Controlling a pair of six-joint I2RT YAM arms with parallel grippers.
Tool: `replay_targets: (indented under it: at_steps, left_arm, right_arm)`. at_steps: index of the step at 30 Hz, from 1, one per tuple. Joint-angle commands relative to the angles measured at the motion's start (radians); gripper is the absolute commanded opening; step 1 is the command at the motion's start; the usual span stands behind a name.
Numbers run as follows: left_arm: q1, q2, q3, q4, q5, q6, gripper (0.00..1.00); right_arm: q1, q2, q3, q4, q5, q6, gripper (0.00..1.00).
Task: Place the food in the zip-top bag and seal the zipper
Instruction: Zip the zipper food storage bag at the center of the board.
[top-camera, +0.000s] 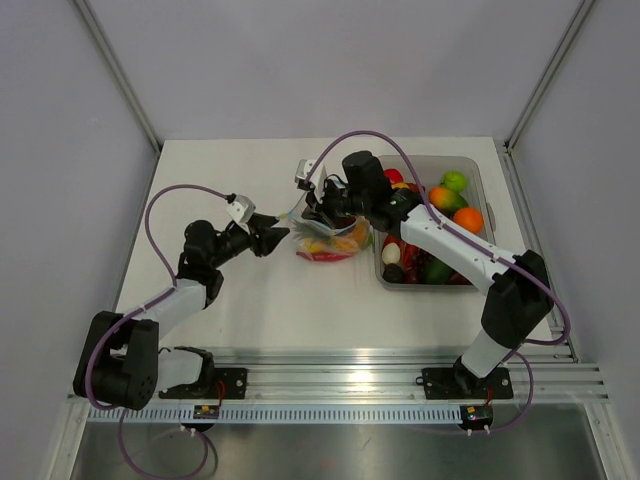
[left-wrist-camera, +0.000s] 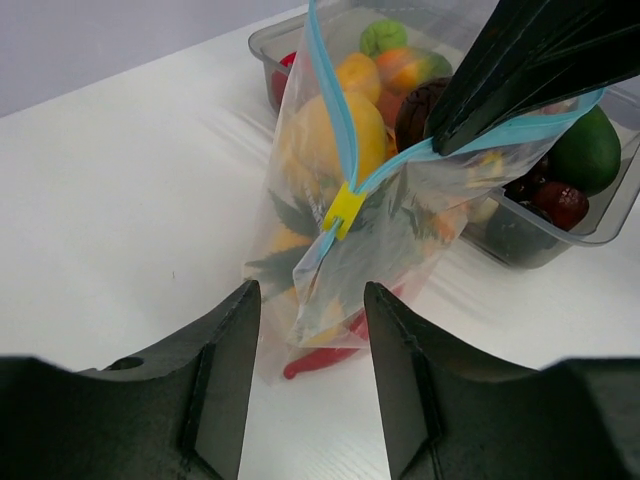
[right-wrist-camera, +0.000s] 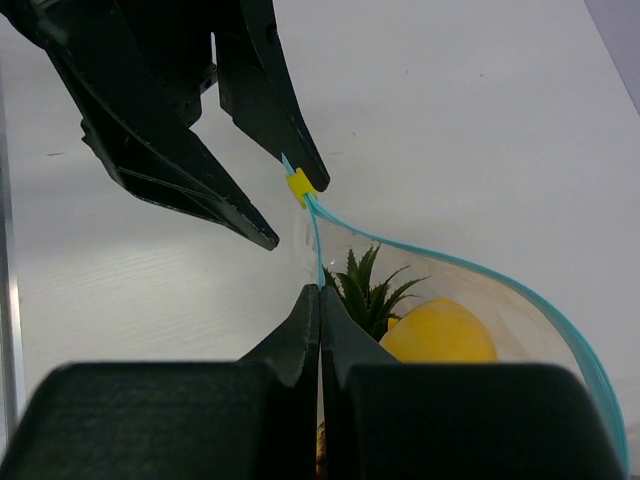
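Right gripper (right-wrist-camera: 320, 292) tight on zipper (right-wrist-camera: 314, 245), left gripper (left-wrist-camera: 310, 295) agape near yellow slider (left-wrist-camera: 343, 210)

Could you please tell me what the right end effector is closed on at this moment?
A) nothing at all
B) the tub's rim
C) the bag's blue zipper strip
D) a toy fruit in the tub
C: in the right wrist view the right end effector is shut, with the zipper at the mouth of the zip-top bag pinched between its tips.
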Motion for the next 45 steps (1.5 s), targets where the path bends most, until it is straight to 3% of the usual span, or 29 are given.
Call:
replay_targets:
  at_steps: [1,3,8,14,21,22,23,24,26,32,38,45]
  left_arm:
    - [-0.014,-0.001,0.033,0.149,0.010,0.015,0.47]
    - [-0.015,-0.002,0.032,0.157,0.013,0.012,0.39]
    - [-0.015,0.018,0.045,0.171,0.034,0.012,0.34]
    - [-0.015,0.039,0.070,0.180,0.073,0.005,0.01]
    - [-0.015,-0.019,0.049,0.171,0.093,-0.041,0.00]
    - [-0.015,-0.034,0.064,0.142,0.078,-0.078,0.00]
    - [-0.015,-0.048,0.087,0.012,0.038,-0.084,0.00]
    - [-0.015,-0.059,0.140,-0.060,0.036,-0.072,0.00]
    - [-0.015,-0.059,0.164,-0.154,0.048,-0.063,0.00]
    - [-0.015,-0.106,0.109,-0.044,0.044,-0.077,0.00]
    - [-0.015,-0.154,0.088,-0.018,0.053,-0.095,0.00]
    - [-0.015,-0.146,0.108,-0.041,0.079,-0.089,0.00]
  right_arm:
    - [-0.003,-0.044,0.011,0.027,-0.034,0.005,0.00]
    - [-0.003,-0.041,0.012,0.024,-0.034,0.005,0.00]
    - [-0.005,-0.042,0.018,0.021,-0.045,0.010,0.00]
    - [-0.006,-0.042,0.021,0.004,-0.035,0.002,0.00]
    - [-0.028,-0.054,0.024,-0.007,-0.045,0.016,0.00]
    - [-0.028,-0.057,0.026,-0.021,-0.040,0.013,0.00]
    - [-0.028,-0.059,0.035,-0.031,-0.038,0.004,0.01]
    - [-0.029,-0.063,0.050,-0.062,-0.038,-0.007,0.18]
    - [-0.026,-0.071,0.069,-0.102,-0.045,-0.032,0.21]
    - [-0.026,-0.163,0.099,-0.169,-0.048,-0.130,0.35]
    - [-0.023,-0.116,0.219,-0.283,-0.156,-0.277,0.37]
    - [-0.002,0.042,0.369,-0.359,-0.249,-0.342,0.38]
